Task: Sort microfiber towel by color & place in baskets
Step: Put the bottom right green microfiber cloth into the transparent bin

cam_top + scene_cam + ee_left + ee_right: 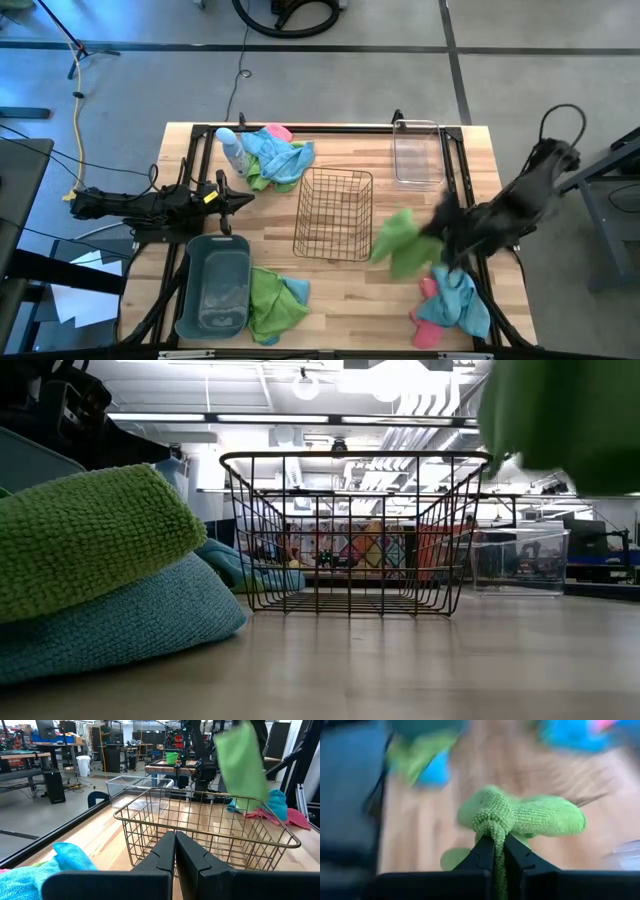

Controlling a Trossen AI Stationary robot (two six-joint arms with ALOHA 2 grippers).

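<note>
My right gripper point(437, 237) is shut on a green towel point(400, 243) and holds it above the table, just right of the copper wire basket point(333, 213). The same towel shows hanging in the left wrist view point(242, 765) and at the low view's top right point(560, 420). A grey-blue tub point(213, 285) stands at the near left, and a clear bin point(418, 152) at the far right. My left gripper point(175, 851) is shut, level at the table's left, pointing at the basket point(210, 827). My right gripper pinches a bunched fold of the green towel point(492, 822) between its two fingers. The fingers slant downward from the table's right side. The towel hangs below them, slack and clear of the table.
Towel piles lie at the far left, blue, green and pink point(275, 155); at the near left, green on blue point(272, 300); and at the near right, blue and pink point(450, 305). A pale spray bottle point(232, 150) stands beside the far-left pile.
</note>
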